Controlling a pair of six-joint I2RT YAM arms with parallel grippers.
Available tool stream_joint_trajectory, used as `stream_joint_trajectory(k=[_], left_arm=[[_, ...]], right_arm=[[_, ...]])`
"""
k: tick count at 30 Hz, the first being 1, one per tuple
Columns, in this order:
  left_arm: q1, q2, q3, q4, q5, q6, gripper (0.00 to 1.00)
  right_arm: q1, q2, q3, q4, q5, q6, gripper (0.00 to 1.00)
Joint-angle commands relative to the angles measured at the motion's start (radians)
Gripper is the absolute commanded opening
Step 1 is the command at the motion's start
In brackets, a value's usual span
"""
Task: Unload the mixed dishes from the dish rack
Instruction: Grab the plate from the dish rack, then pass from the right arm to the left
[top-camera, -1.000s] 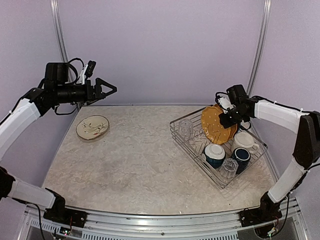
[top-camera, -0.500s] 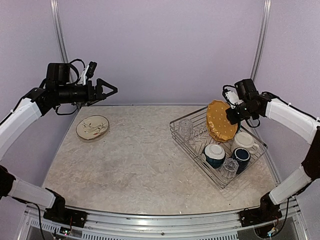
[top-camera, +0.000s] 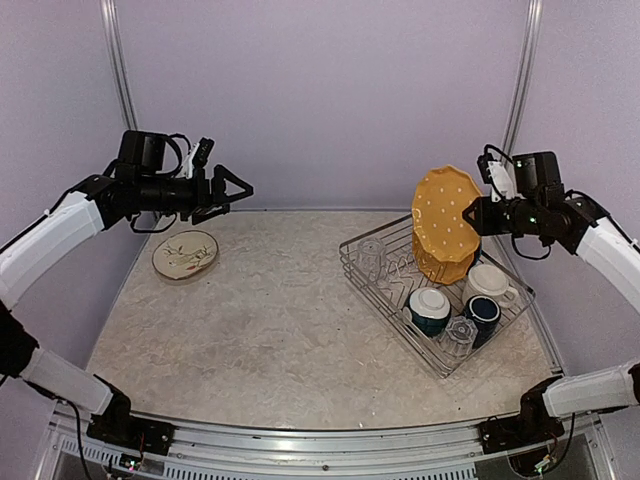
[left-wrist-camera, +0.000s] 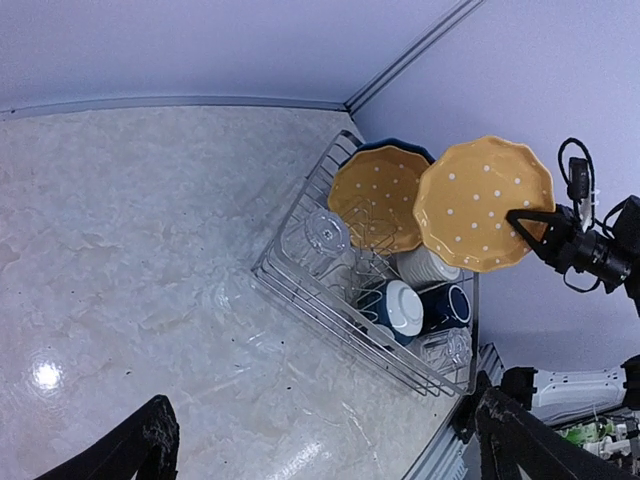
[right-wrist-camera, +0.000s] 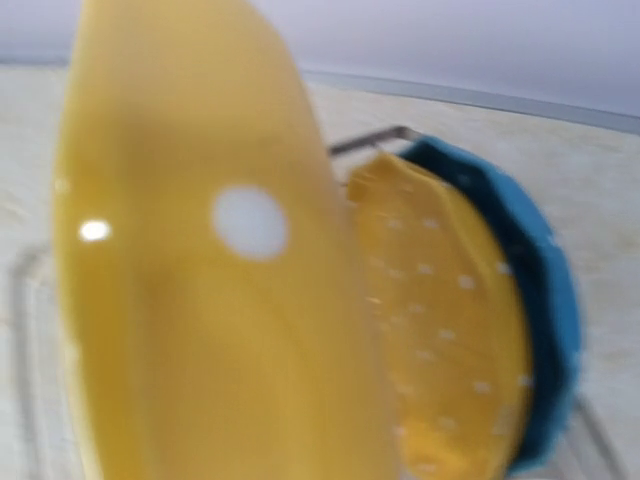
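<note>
Right gripper (top-camera: 478, 214) is clamped on the right rim of 1 orange plate (top-camera: 447, 212), holding it upright on its edge in the air above the far side of the dish rack (top-camera: 385, 308), clear of the wires. Just below it, the other orange plate (top-camera: 440, 268) stands on edge in the rack's far part. A blue plate (right-wrist-camera: 545, 300) stands close behind that one (the right wrist view is blurred, so its pattern cannot be made out). Inside the rack, 1 clear glass (top-camera: 371, 258) stands by the left corner and a 2nd glass (top-camera: 458, 335) sits at the near corner. The teal bowl (top-camera: 430, 306), showing white on top, lies in the near half beside the navy mug (top-camera: 483, 312). The cream mug (top-camera: 490, 282) is just beyond the navy mug, toward the rack's right side. Well to the left of the rack, the left gripper (top-camera: 238, 185) hangs in the air with its jaws spread wide and nothing between them, pointing toward the rack. A cream floral plate (top-camera: 185, 254) lies flat on the table (top-camera: 280, 330), well apart from the rack on its left.
</note>
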Motion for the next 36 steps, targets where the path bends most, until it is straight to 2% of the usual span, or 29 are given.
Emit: stream_joint_trajectory(k=[1,8,11,18,30,36], left_arm=[[-0.035,0.046,-0.014,0.098,0.063,-0.164,0.99],[-0.138,0.16,-0.08,0.419,0.15,-0.435,0.97],[-0.173,0.24,-0.074,0.557,0.19,-0.544,0.96],[-0.252,0.389,0.031,0.591,0.203,-0.585,0.96],[-0.338,0.518,0.123,0.67,0.25,-0.635,0.7],[-0.346,0.539,0.137,0.689,0.211,-0.647,0.45]], right_arm=[[0.01,-0.06,-0.033,0.254,-0.196,0.189,0.0],[0.01,-0.07,-0.225,0.655,-0.505,0.512,0.0],[0.011,-0.05,-0.286,0.801,-0.575,0.619,0.0],[0.047,-0.017,-0.376,1.006,-0.619,0.766,0.0],[0.094,-0.003,-0.418,1.09,-0.61,0.809,0.0],[0.103,0.001,-0.437,1.108,-0.607,0.817,0.0]])
